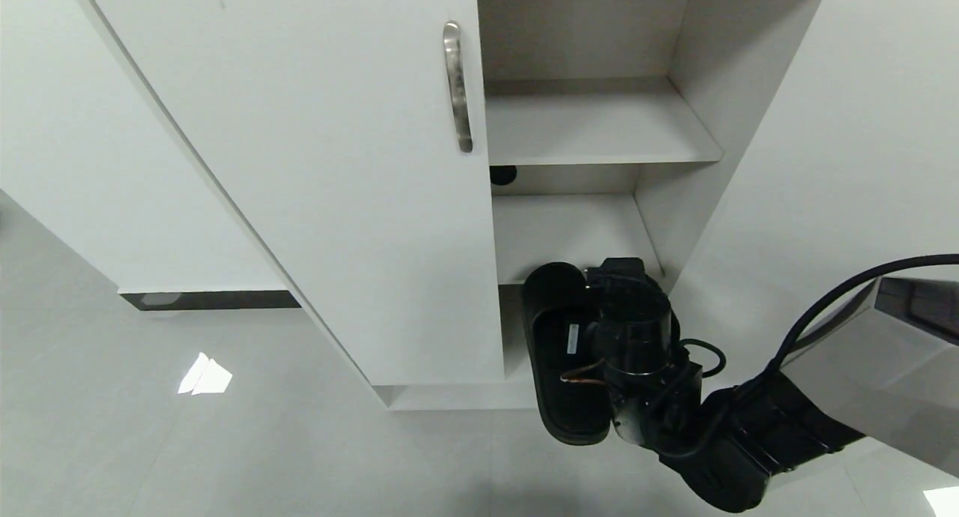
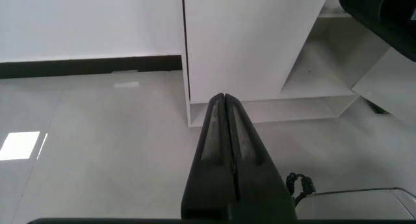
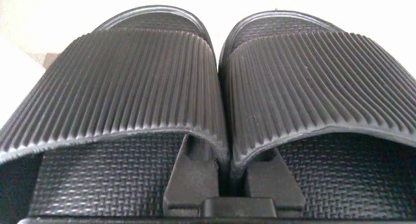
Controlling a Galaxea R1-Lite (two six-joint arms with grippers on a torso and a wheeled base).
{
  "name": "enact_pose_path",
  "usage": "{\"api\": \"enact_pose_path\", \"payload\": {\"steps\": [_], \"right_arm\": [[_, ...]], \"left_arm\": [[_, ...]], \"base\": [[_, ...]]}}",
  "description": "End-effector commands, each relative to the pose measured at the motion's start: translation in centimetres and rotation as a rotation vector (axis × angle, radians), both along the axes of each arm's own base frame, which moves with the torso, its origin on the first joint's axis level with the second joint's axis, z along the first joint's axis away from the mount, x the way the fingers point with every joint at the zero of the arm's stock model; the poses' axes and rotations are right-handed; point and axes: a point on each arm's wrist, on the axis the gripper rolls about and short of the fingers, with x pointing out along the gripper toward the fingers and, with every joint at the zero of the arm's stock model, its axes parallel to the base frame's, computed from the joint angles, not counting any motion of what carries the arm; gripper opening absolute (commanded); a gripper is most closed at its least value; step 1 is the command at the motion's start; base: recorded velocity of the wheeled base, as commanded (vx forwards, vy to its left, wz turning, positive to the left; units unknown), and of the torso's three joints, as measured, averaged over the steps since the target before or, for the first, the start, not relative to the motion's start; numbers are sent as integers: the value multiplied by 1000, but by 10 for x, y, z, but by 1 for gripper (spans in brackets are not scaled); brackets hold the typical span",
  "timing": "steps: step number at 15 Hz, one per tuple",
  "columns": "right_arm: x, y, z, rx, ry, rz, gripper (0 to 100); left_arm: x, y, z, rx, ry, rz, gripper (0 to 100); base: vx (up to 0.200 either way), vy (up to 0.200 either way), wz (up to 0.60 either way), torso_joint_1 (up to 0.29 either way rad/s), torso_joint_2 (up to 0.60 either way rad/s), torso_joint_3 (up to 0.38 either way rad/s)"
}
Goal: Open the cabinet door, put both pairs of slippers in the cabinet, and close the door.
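Note:
A pair of black slippers (image 1: 558,352) hangs toe-first at the front edge of the cabinet's lower shelf (image 1: 569,232), partly over the floor. My right gripper (image 3: 224,165) is shut on them, its fingers (image 3: 192,175) under the ribbed straps (image 3: 123,81), pinching the two inner sides together. The cabinet's left door (image 1: 322,165) with its metal handle (image 1: 457,86) is closed, and the right half stands open. My left gripper (image 2: 224,104) is shut on nothing, low over the floor, pointing at the cabinet's base (image 2: 260,110).
An upper shelf (image 1: 592,127) sits bare above the lower one. A small dark object (image 1: 503,174) peeks out behind the closed door's edge. A white panel (image 1: 824,165) flanks the opening on the right. Grey tiled floor (image 1: 225,442) lies open to the left.

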Motion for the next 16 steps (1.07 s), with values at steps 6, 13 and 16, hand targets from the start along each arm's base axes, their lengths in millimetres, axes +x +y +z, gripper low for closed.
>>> {"api": "enact_pose_path", "payload": {"steps": [6, 13, 16], "right_arm": [[30, 9, 11, -2, -84, -33, 0], [33, 3, 4, -39, -184, -80, 0], [35, 4, -4, -53, -171, -75, 0]], "left_arm": [[0, 0, 0, -1, 1, 0, 0], [0, 0, 0, 0, 1, 0, 0], [0, 0, 0, 0, 1, 0, 0]], "base": [[0, 0, 0, 0, 0, 0], [0, 0, 0, 0, 0, 0], [0, 0, 0, 0, 0, 0]]}}
